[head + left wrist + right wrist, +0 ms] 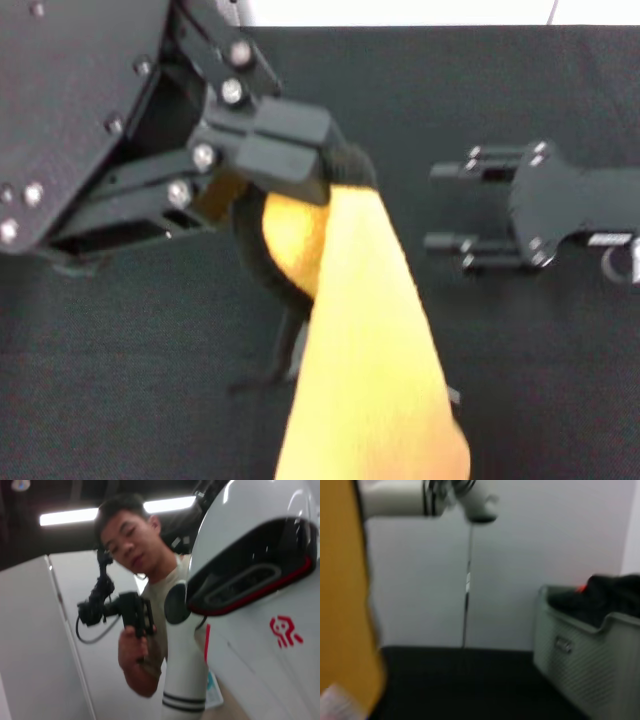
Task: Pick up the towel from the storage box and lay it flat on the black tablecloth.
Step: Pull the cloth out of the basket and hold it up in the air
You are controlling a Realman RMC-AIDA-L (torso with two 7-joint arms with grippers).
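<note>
The towel (370, 350) is already out of the storage box (585, 665) and hangs in the air over the black tablecloth (120, 370), yellow side showing, with a bit of its black back bunched up at the top. The left gripper (275, 165) is clamped tight on that top edge, close up to the head camera on the left, so the cloth drops down in one long narrow strip toward the near side. The right gripper (455, 205) sits off to the right, fingers spread wide and holding nothing, close beside the towel. My worry: it's pinched at a single spot, so if it just gets lowered it'll probably pile up or fold over itself instead of lying flat, and the black side could end up on top. The free gripper likely needs to catch another corner first. As for writing, the box has a small dark label (563, 644) on its dotted side but I can't read it, and the robot body (260, 605) has a red logo (284, 631), no legible words.
</note>
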